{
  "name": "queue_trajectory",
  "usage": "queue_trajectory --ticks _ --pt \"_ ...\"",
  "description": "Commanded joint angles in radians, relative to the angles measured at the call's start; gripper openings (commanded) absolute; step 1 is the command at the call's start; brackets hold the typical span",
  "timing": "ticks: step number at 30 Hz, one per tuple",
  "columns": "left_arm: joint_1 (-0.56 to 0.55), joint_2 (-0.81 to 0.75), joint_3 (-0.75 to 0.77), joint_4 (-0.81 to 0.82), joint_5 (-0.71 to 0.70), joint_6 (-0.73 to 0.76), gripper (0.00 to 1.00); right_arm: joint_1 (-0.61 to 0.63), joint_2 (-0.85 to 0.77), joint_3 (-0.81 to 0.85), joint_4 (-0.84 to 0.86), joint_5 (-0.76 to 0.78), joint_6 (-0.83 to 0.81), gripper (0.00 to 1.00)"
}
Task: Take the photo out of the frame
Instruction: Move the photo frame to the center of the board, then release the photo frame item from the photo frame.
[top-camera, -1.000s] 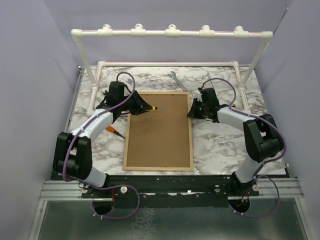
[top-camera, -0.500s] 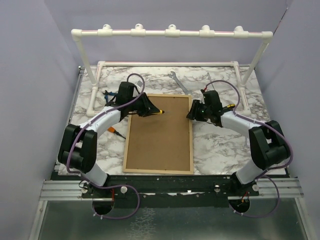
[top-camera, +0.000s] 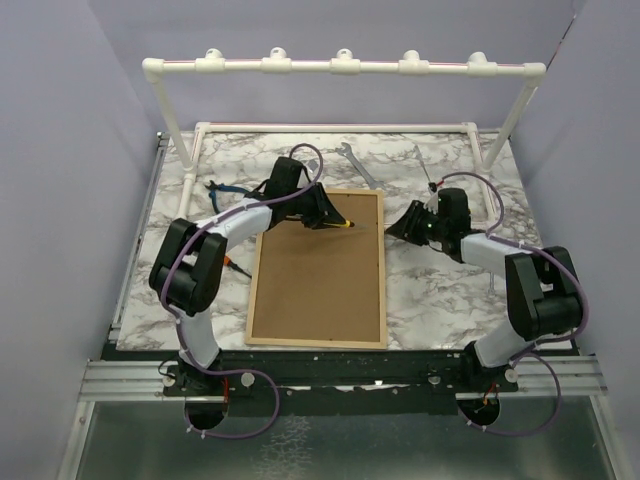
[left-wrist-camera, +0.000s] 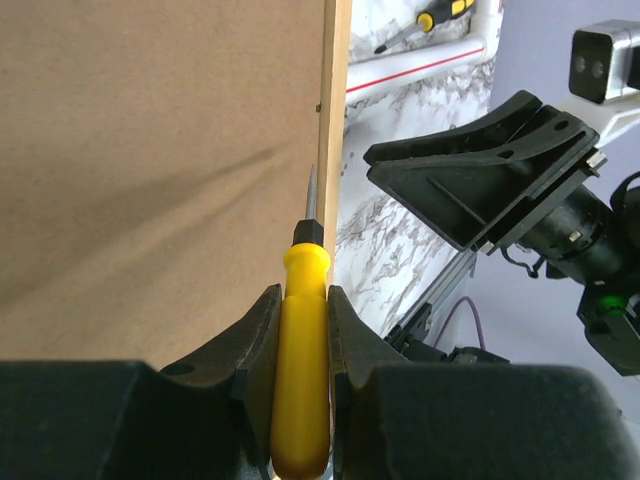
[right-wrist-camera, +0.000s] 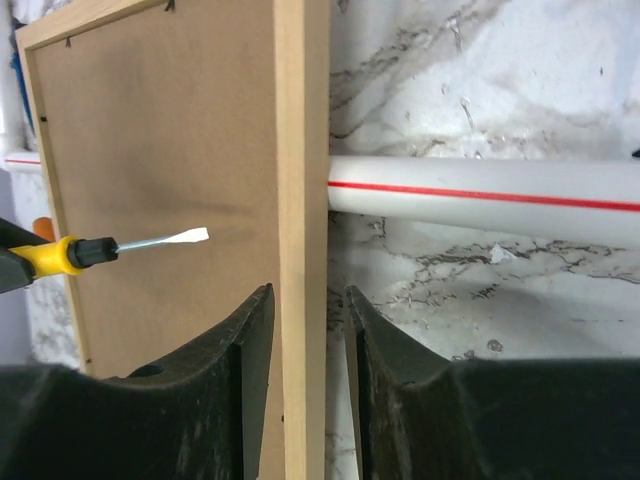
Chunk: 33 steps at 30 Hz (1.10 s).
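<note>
L claw (left-wrist-camera: 302, 297) clamps yellow screwdriver (left-wrist-camera: 300, 400), tip over frame (top-camera: 315, 275) back; R claw (right-wrist-camera: 305, 300) parted, empty, beside frame's edge.

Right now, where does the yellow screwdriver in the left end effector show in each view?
Top external: screwdriver over the frame, upper right part.
Left wrist: screwdriver bottom centre, gripped by the left end effector.
Right wrist: screwdriver at left edge, blade pointing right.
Shared landmark: the frame's light-wood edge.
</note>
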<state>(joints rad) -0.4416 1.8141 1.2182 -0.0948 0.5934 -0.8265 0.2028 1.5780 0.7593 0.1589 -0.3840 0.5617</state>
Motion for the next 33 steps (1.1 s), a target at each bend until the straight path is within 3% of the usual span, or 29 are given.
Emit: queue_trajectory --ticks 1,10,33 --pt "-0.014 0.064 0.058 0.019 0.05 -0.014 0.0 -0.048 0.06 -0.05 0.184 -0.209 0.085 0.36" --pt "-0.014 0.119 0.081 0.055 0.084 -0.045 0.0 -0.075 0.148 -0.093 0.385 -0.335 0.162 0.32" --pt "-0.008 0.194 0.116 0.116 0.092 -0.065 0.0 -0.077 0.221 -0.043 0.311 -0.293 0.113 0.21"
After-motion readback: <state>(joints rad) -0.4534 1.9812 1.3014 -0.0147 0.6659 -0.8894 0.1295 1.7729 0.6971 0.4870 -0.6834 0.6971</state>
